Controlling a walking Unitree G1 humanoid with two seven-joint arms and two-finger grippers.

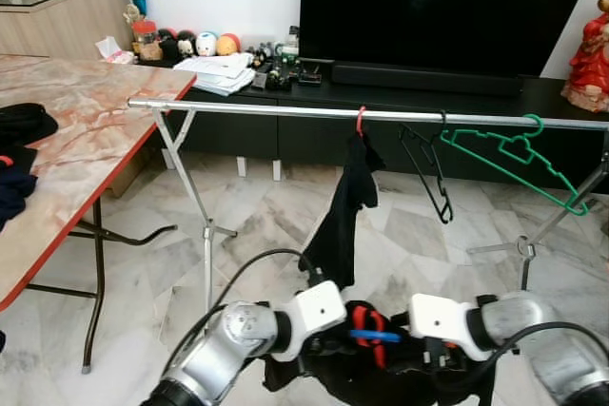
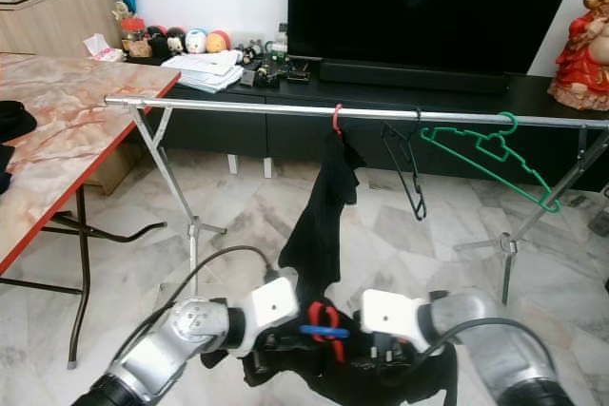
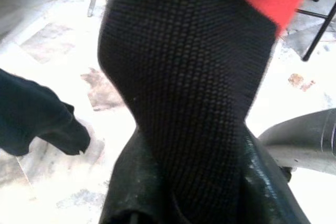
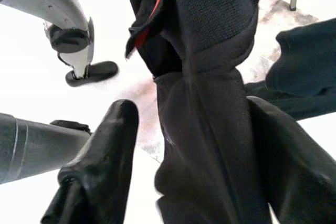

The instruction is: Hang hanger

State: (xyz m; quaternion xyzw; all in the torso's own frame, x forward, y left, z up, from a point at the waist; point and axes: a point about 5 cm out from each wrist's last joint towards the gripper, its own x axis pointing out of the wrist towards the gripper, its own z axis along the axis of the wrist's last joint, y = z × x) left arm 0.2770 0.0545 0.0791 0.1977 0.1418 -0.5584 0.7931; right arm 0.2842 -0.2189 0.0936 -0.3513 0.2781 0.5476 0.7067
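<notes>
A silver clothes rail (image 1: pixel 266 108) crosses in front of me. On it a black garment (image 1: pixel 344 216) hangs from a red hook (image 1: pixel 361 121), beside a black hanger (image 1: pixel 428 173) and a green hanger (image 1: pixel 514 154). Low in front of me, both arms hold up a bundle of black cloth (image 1: pixel 333 377) with red trim on a blue hanger (image 1: pixel 374 336). My left gripper (image 3: pixel 199 182) is shut on the black mesh cloth (image 3: pixel 184 77). The same cloth runs between the fingers of my right gripper (image 4: pixel 205 145); one finger (image 4: pixel 105 150) stands apart from it.
A marble-patterned table (image 1: pixel 67 130) with dark clothes (image 1: pixel 24 125) stands on the left. Behind the rail are a black TV console (image 1: pixel 428 92), a large TV (image 1: pixel 438 7) and small ornaments (image 1: pixel 190 43). The rack's legs (image 1: pixel 205 225) stand on the marble floor.
</notes>
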